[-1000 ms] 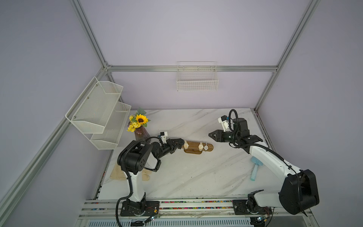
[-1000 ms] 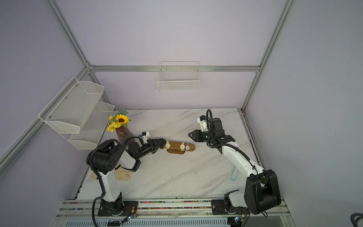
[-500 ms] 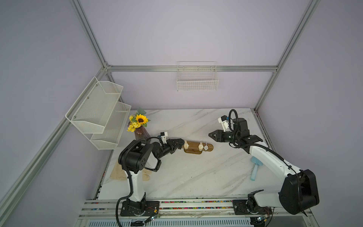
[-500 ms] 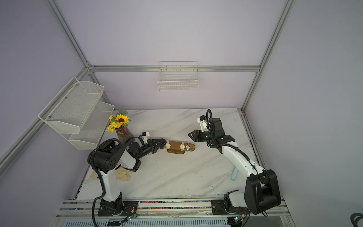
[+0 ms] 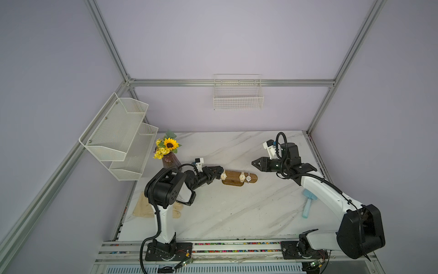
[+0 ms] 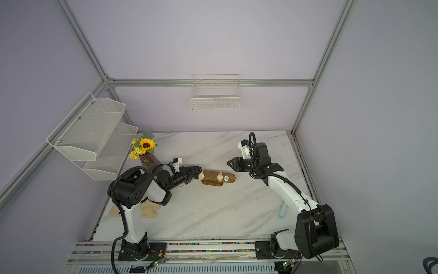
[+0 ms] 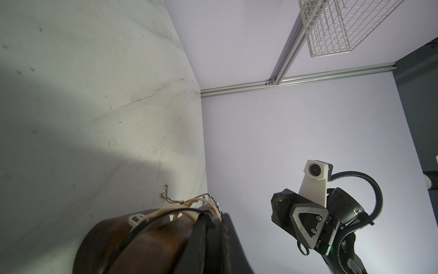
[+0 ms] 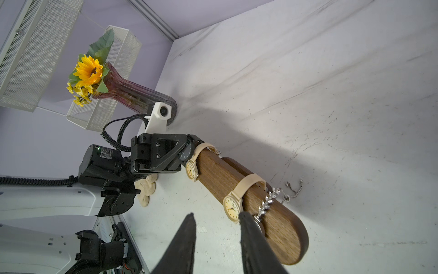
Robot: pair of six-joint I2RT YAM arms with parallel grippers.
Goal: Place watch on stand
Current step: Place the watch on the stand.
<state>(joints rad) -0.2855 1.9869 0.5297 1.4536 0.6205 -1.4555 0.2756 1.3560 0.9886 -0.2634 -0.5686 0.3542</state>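
The brown wooden stand (image 5: 233,178) (image 6: 211,177) lies mid-table. Two beige watches (image 8: 192,169) (image 8: 232,206) and a silver bracelet watch (image 8: 267,204) hang around its bar. My left gripper (image 5: 219,171) (image 8: 189,148) is at the bar's left end, shut on a black watch (image 8: 186,153). That watch's black strap (image 7: 132,237) loops over the bar's end in the left wrist view. My right gripper (image 5: 254,163) (image 8: 217,214) hovers off the bar's right end, open, with nothing between its fingers.
A vase of sunflowers (image 5: 169,159) stands behind the left arm. A white mesh shelf (image 5: 118,135) and a wire basket (image 5: 238,95) hang on the walls. A light blue brush (image 5: 308,204) lies right, a beige cloth (image 5: 144,208) left, a small chain (image 8: 294,189) behind the stand.
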